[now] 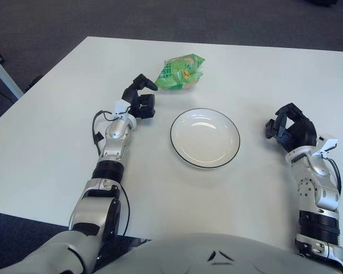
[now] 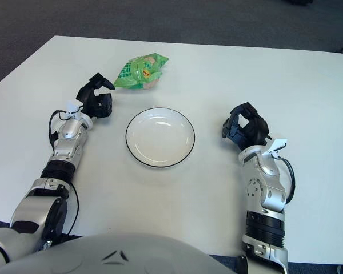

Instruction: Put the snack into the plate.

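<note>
right hand (image 1: 290, 129) curled empty beside plate (image 1: 205, 137); left hand (image 1: 140, 98) fingers loose, just beside snack (image 1: 181, 71)

One green snack bag (image 1: 180, 72), one white plate (image 1: 205, 137), and one white worktop (image 1: 57, 131); two robot hands, left hand (image 1: 139, 101) and right hand (image 1: 291, 127).

Occlusion log, my view:
- Left hand (image 1: 142, 97): can't tell if fingertip touches snack (image 1: 181, 71) or sits just short; near edge of bag partly behind that finger.
- Snack: print too small to read.
- Right hand (image 2: 244, 127): palm side faces away, finger gap visible.
- Surface (image 1: 57, 137): far right corner, left side and near edge cut off by frame and robot torso.
- Both arms: shoulders out of frame.
</note>
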Robot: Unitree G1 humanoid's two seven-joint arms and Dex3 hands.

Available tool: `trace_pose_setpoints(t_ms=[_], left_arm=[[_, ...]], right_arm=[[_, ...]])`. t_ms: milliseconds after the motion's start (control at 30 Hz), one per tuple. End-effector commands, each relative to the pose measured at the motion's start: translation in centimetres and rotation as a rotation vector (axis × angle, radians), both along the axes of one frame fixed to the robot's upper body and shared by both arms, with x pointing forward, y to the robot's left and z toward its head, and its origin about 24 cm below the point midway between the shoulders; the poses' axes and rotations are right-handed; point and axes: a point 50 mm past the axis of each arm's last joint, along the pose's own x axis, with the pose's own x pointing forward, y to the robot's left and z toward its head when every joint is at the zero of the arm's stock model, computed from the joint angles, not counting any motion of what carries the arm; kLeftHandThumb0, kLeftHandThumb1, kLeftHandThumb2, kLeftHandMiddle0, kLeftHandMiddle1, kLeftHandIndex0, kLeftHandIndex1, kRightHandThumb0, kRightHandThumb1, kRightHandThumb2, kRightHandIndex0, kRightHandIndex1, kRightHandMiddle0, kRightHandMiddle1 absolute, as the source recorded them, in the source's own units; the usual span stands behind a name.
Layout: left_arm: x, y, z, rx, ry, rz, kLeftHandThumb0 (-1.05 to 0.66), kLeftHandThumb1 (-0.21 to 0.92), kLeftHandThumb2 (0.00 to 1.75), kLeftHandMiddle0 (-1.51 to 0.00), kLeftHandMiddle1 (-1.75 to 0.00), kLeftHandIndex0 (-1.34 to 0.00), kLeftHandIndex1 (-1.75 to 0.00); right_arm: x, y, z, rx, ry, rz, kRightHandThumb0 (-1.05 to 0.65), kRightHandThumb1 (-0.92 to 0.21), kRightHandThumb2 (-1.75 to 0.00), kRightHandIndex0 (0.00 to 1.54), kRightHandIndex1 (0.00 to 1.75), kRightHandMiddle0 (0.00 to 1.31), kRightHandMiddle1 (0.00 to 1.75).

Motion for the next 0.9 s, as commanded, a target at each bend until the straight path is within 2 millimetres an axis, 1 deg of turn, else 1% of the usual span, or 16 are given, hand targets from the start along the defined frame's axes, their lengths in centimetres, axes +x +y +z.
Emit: trace_pose_setpoints(t_ms=[0,700,867], left_arm=[[-1.74,0.35,-3.55,-0.004,0.121,0.018,-0.44,0.46,1.14,-1.26,-1.75,-0.51,-1.75],[-1.76,0.36,-3.48,0.017,0.101,0.024,-0.44,0.44,1.16,-1.27,-1.75,-0.52,-1.75],[-1.87,0.36,-3.41,0.027,0.07,0.033,-0.44,0.46,1.14,-1.26,-1.75,-0.5,-1.75]], right_arm=[[-1.35,0.48,-3.05,0.062,0.123,-0.017,-0.45,-0.42,-1.19,1.15,1.75,0.54,1.75],[-1.21,0.44,-3.22,0.062,0.114,-0.018,-0.46,-0.39,-1.23,1.17,1.75,0.56,1.75],[-1.19,0.47,-3.25,0.061,0.114,-0.019,-0.47,-0.38,-1.24,1.17,1.75,0.57,1.75]])
